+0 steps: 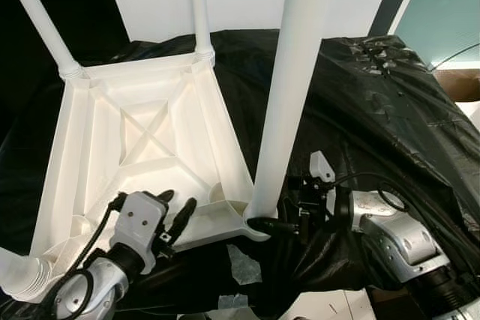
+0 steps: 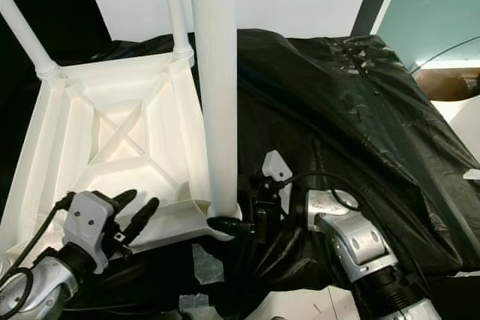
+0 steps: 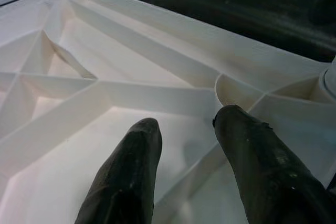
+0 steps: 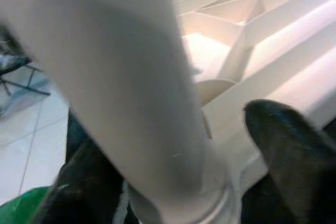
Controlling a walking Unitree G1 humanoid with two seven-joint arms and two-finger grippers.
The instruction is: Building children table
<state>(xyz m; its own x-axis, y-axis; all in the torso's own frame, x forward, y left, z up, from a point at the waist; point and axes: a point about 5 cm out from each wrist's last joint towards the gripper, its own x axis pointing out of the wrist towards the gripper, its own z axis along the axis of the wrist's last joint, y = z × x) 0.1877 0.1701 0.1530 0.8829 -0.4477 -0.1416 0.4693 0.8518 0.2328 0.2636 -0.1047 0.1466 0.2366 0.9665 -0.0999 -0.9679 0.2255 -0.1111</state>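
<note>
A white children's table (image 1: 142,140) lies upside down on black plastic sheeting, its ribbed underside facing up. Two legs stand at the far corners (image 1: 37,20) (image 1: 199,5), and another leg (image 1: 19,275) shows at the near left corner. The near right leg (image 1: 289,80) rises from its corner socket. My right gripper (image 1: 266,224) is open around the base of this leg (image 4: 126,77), one finger (image 4: 286,145) on each side. My left gripper (image 1: 178,200) hovers open over the table's near edge, its fingers (image 3: 131,177) above the ribs with nothing between them.
Black plastic sheeting (image 1: 375,110) covers the work surface, creased and taped. A scrap of tape (image 1: 244,264) lies near the front edge. A white wall stands behind, with a teal panel (image 1: 450,5) and a cardboard box (image 1: 457,84) at the right.
</note>
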